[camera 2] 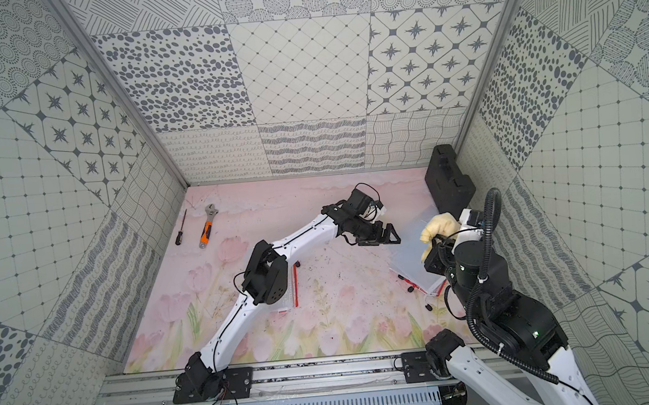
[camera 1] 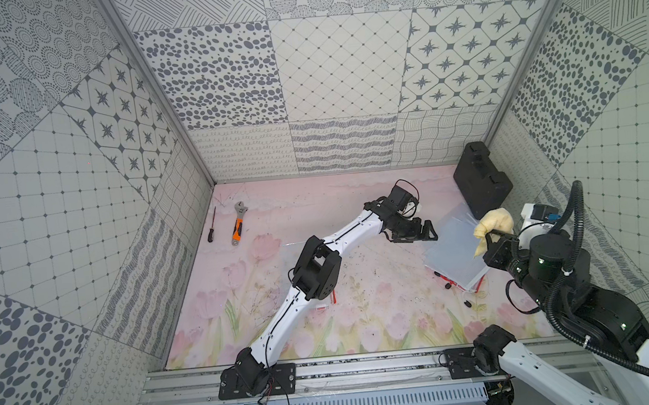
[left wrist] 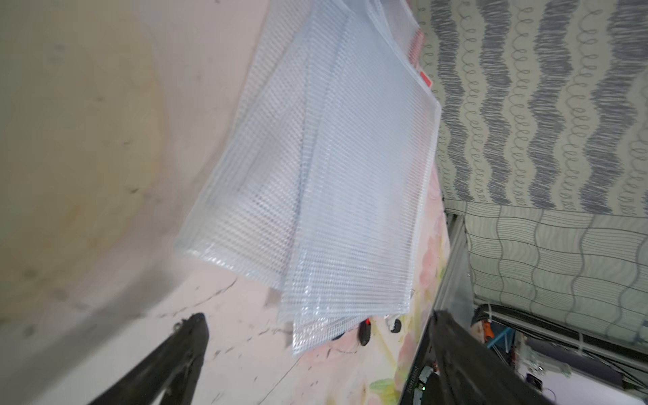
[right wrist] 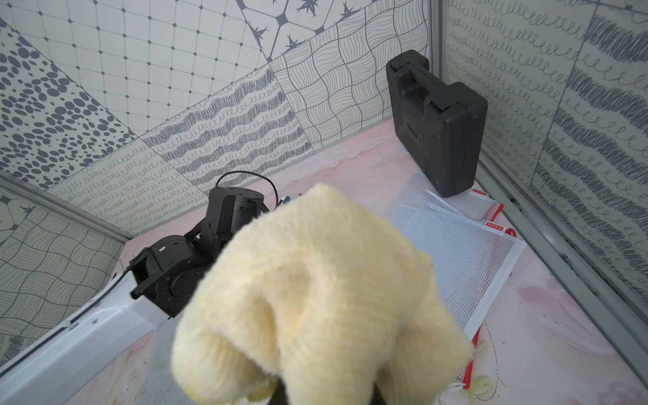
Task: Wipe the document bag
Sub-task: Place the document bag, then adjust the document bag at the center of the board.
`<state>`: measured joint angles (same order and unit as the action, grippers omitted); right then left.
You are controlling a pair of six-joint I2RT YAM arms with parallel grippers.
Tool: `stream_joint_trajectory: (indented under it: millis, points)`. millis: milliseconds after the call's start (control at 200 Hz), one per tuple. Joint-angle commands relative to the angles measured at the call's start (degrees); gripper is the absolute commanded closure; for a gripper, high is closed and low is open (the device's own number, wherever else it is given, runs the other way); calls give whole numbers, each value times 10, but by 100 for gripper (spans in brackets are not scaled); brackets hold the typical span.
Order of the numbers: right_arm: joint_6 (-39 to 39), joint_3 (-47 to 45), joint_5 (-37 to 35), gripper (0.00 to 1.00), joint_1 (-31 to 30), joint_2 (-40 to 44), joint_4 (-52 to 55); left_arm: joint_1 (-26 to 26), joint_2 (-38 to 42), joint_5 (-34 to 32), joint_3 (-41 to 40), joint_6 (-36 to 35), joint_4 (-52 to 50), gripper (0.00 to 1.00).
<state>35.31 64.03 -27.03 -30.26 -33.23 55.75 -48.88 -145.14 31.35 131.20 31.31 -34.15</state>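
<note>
One cloth [camera 1: 495, 221], several stacked document bags [camera 1: 454, 249]

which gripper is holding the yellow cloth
The right gripper, shut on the yellow cloth near the document bags; the left gripper is open and empty.

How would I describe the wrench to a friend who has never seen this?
Start at the pink flowered mat and go to its far left corner, where two tools lie side by side. The wrench is the one nearer the middle, beside the thin black screwdriver. Only it has an orange handle and a silver head.
</note>
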Motion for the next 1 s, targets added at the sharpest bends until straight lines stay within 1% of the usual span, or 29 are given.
stream_joint_trajectory:
  millis: [0,45,110,165,225,275,380,465,630,710,996]
  points:
    - [-3,-20,27,100,0,-17,-40,16,211,-328,-149,-64,-82,1]
    - [1,-29,39,100,0,-25,-50,21,252,-399,-194,-62,-108,1]
    - [3,-41,57,100,0,-39,-67,32,302,-477,-253,-50,-152,1]
    - [5,-50,72,100,0,-53,-82,45,333,-515,-301,-35,-186,1]
    - [6,-58,88,100,0,-68,-101,59,366,-533,-366,-14,-207,3]
    - [7,-63,105,100,0,-81,-117,73,393,-526,-425,2,-200,9]
    - [11,-72,130,100,0,-109,-142,91,455,-487,-547,27,-150,25]
    - [15,-77,152,100,1,-131,-158,93,475,-469,-591,45,-132,32]
    - [23,-85,182,100,0,-158,-180,90,453,-431,-597,54,-125,37]
    - [26,-87,185,100,0,-162,-183,88,438,-426,-598,58,-123,41]
    - [33,-103,187,100,0,-162,-184,78,376,-375,-592,61,-90,43]
